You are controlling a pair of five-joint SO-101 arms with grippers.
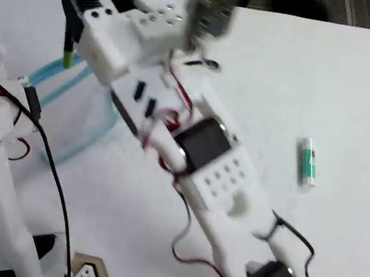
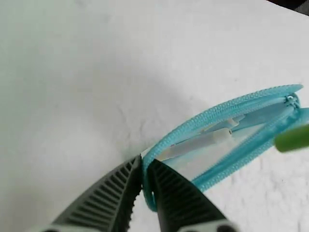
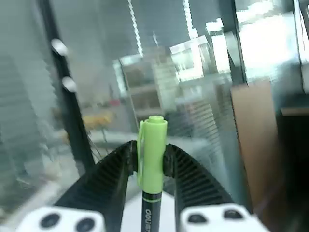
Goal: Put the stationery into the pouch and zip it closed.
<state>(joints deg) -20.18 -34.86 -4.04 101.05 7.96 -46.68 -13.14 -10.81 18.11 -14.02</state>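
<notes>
My left claw [image 2: 144, 162] pinches the rim of the clear, turquoise-zipped pouch [image 2: 193, 123], I judge to steady its open mouth. My right claw [image 3: 149, 162] clamps a lime-green plastic pen [image 3: 152, 135] just over that pouch, poised for dropping in.

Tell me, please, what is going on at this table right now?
The left gripper is shut on the edge of a clear pouch with a blue zip. The pouch lies open on the table with a white item inside. The right gripper is shut on a green pen, held by the pouch. A glue stick lies apart, not yet packed.
</notes>
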